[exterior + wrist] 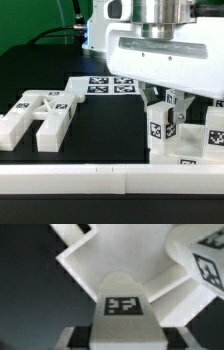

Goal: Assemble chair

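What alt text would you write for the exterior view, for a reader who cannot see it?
The robot's gripper is closed on an upright white block with a black-and-white tag, at the exterior view's right. An H-shaped white frame lies on the black table at the left, with the marker board behind it.

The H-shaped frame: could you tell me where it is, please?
In the exterior view the H-shaped frame lies flat on the black table at the left, just in front of the marker board.

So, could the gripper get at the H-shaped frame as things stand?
Probably not yet: the gripper is shut on a tagged white block and must release that first. The H-shaped frame itself lies uncovered.
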### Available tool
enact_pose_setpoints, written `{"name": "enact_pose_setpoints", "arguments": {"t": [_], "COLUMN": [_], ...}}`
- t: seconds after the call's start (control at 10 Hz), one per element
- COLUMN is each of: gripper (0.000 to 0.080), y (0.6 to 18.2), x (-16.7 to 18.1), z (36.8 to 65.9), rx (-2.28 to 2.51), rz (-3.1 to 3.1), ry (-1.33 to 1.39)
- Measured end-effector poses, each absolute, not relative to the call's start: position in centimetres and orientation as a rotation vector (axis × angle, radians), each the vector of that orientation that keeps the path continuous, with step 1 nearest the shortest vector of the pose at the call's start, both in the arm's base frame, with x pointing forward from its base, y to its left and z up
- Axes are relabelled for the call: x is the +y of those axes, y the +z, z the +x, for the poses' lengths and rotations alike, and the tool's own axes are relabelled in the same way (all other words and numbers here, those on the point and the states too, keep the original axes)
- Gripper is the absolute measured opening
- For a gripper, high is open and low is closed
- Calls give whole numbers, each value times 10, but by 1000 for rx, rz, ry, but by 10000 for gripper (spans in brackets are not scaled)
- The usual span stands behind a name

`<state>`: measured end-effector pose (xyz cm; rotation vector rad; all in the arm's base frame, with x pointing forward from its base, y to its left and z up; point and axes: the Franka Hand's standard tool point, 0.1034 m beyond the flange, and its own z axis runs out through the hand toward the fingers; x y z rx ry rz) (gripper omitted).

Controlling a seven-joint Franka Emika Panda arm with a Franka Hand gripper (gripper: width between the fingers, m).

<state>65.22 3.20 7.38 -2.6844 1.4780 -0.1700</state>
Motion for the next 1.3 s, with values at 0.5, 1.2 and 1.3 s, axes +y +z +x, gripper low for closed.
{"name": "enact_pose_setpoints", "arguments": {"t": [0.5, 1.2, 1.3], "gripper": [291, 642, 648], "y": [74, 75, 76], "x": [32, 32, 32], "z": [652, 653, 653], "rx": [1888, 1294, 1138], "rz": [-2393, -2777, -2850], "ry": [-107, -142, -150]}}
